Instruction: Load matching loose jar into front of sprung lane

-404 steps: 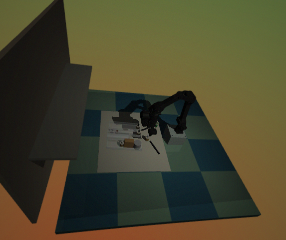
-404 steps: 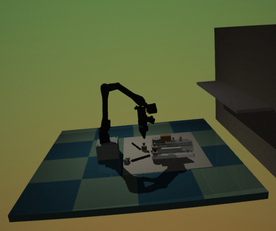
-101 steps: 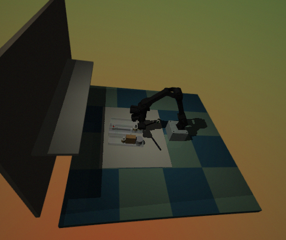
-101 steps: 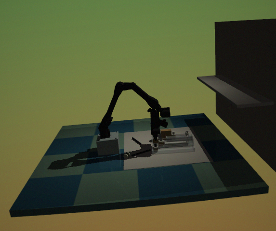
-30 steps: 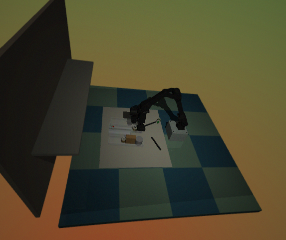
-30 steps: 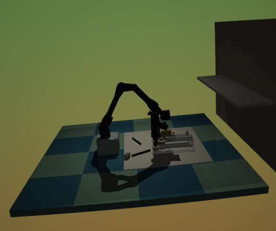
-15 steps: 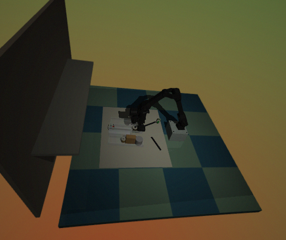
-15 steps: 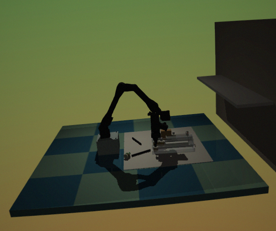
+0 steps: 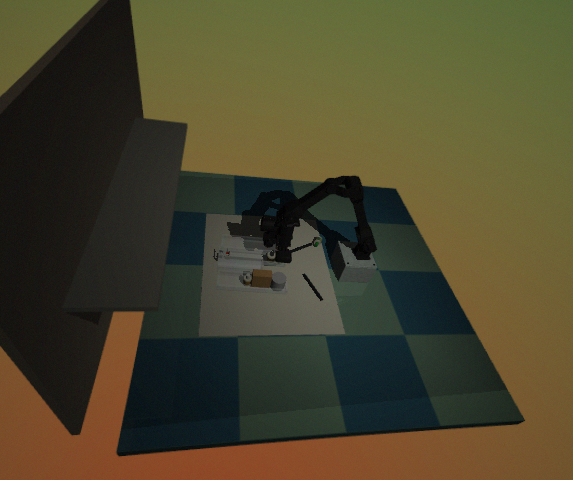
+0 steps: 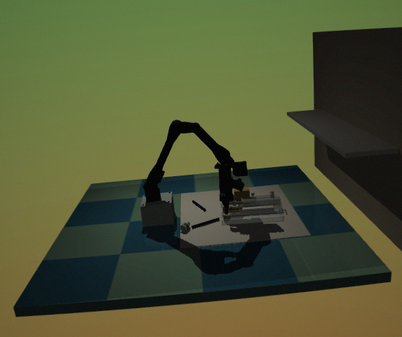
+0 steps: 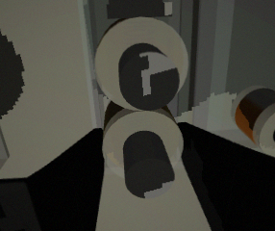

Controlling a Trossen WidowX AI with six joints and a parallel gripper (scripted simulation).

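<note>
Looking down through the wrist view, we see the end effector (image 11: 142, 159) clenched on the loose jar (image 11: 142, 144), cream lid and dark cap up, with the dark jaws flanking it on either side. Straight ahead of it, touching or very nearly so, stands the old jar (image 11: 141, 63) in the sprung lane (image 11: 91, 72) — the two lie on one line, and that line is the lane's own long axis, running away from the front stop toward the pusher plate, which we cannot make out here. In the exterior view the end effector (image 10: 226, 208) hangs nearly upright at the lane's front end, near the middle of the pale surface (image 10: 251, 232). We judge the push now under way must go straight along that axis, slowly — any sideways drift would skew the row. Another jar (image 11: 262, 115) with an orange band sits off to the right, apart, in the neighbouring lane.
</note>
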